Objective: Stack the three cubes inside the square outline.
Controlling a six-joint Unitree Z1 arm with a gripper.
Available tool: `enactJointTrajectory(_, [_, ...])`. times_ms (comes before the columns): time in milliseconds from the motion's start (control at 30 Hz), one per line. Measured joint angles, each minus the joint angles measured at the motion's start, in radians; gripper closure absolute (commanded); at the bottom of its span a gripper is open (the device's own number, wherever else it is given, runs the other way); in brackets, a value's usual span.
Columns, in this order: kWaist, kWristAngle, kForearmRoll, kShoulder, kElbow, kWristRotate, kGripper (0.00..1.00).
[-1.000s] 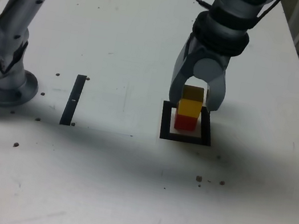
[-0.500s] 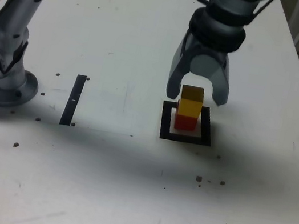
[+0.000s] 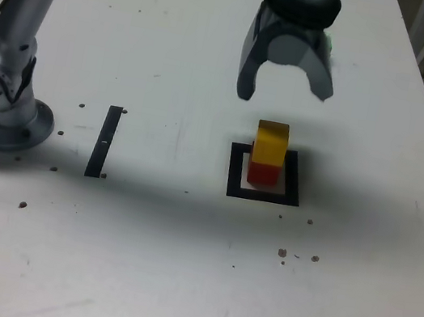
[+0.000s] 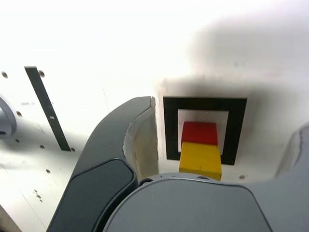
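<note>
Jaws spread wide and holding nothing, my gripper (image 3: 283, 93) hangs above and just beyond the stack, clear of it. In the exterior view the yellow cube (image 3: 271, 141) sits on the red cube (image 3: 263, 170), and both stand inside the square outline (image 3: 233, 180), right of the table's (image 3: 176, 267) centre, with the yellow one seeming to sit a touch askew on the red. Two cubes are stacked, I judge, so the step in hand is to back off and fetch the third. To do that well I should rise straight until my fingers are well clear of the yellow top before swinging away, since a sideways brush could topple the pair or push the red cube onto the black border. When I come back with the last cube, I should centre it over the yellow one and lower it squarely. Off to the exterior view's left lie a thin black strip (image 3: 104, 141) and the arm's base (image 3: 3, 109), well apart from the outline. A bit of the green cube shows behind my gripper in the exterior view. In the wrist view my own fingers cover the near table and cut off the yellow cube's near edge.
</note>
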Motion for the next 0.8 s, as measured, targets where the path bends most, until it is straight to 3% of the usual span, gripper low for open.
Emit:
enactJointTrajectory(367, [0.157, 0.026, 0.064, 0.075, -0.18, 0.202, 0.0])
enactJointTrajectory(800, [0.252, 0.065, 0.125, 0.189, -0.387, 0.317, 0.01])
